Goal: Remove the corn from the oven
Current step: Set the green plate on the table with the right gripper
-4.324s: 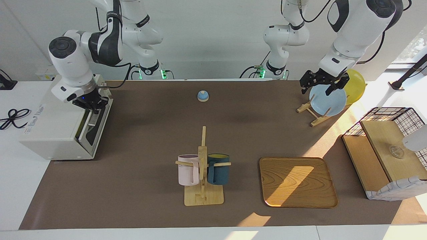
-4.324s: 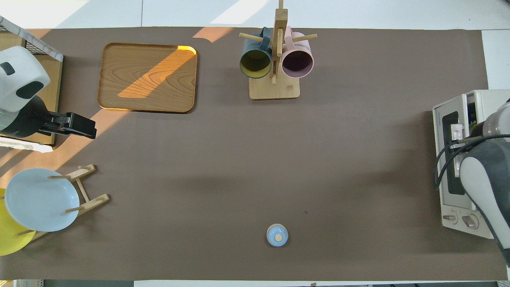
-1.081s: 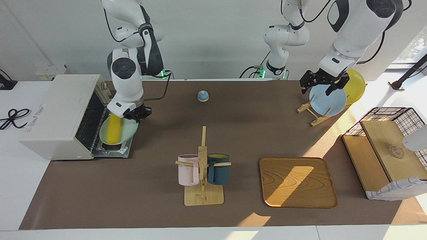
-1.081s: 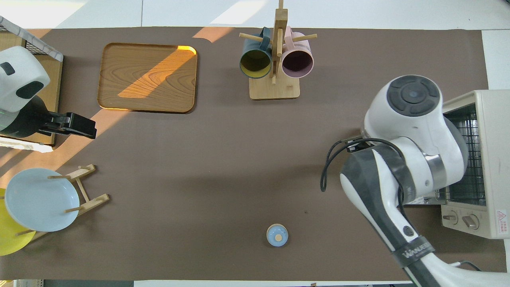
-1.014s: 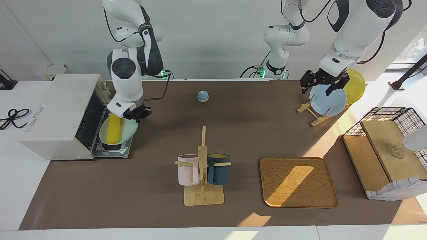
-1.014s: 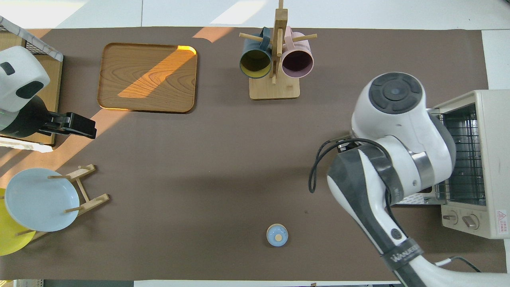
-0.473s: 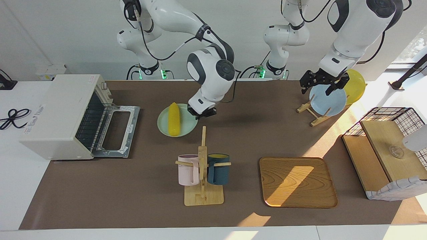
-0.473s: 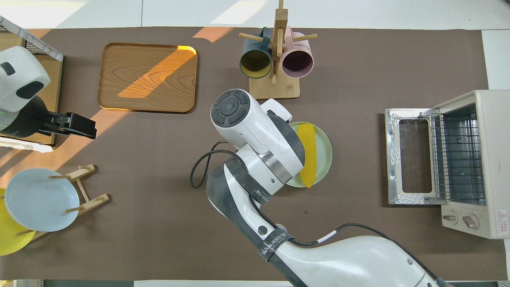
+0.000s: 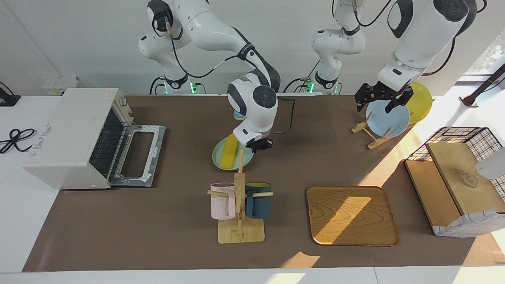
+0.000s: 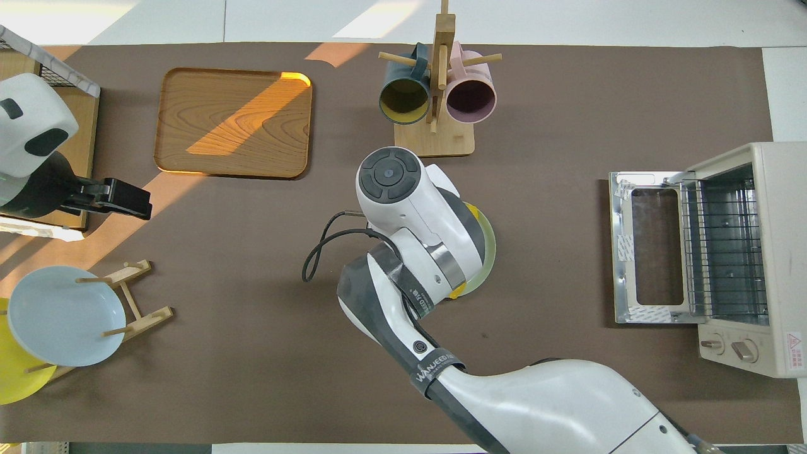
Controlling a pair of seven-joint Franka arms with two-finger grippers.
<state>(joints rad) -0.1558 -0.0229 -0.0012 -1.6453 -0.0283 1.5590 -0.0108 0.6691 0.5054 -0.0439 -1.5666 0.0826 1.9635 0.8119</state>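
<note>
The corn (image 9: 228,154), a bright yellow cob, lies on a pale green plate (image 9: 246,159) beside the mug rack, toward the middle of the table. My right gripper (image 9: 259,145) is shut on that plate's rim. In the overhead view my right arm covers most of the plate (image 10: 490,251); only a tip of the corn (image 10: 458,292) shows. The white oven (image 9: 75,134) stands at the right arm's end, its door (image 9: 138,156) folded down and its rack bare; it also shows in the overhead view (image 10: 778,252). My left gripper (image 9: 379,101) waits open in the air beside the plate rack.
A wooden mug rack (image 9: 240,197) with a pink and a dark blue mug stands just beside the plate. A wooden tray (image 9: 352,215), a plate rack with a blue plate (image 9: 388,120) and a yellow plate (image 9: 421,96), and a wire-and-wood basket (image 9: 457,173) lie toward the left arm's end.
My right gripper opened the oven door, drew out the green plate with the corn and carried it to the middle of the table, beside the mug rack. The left arm has not moved.
</note>
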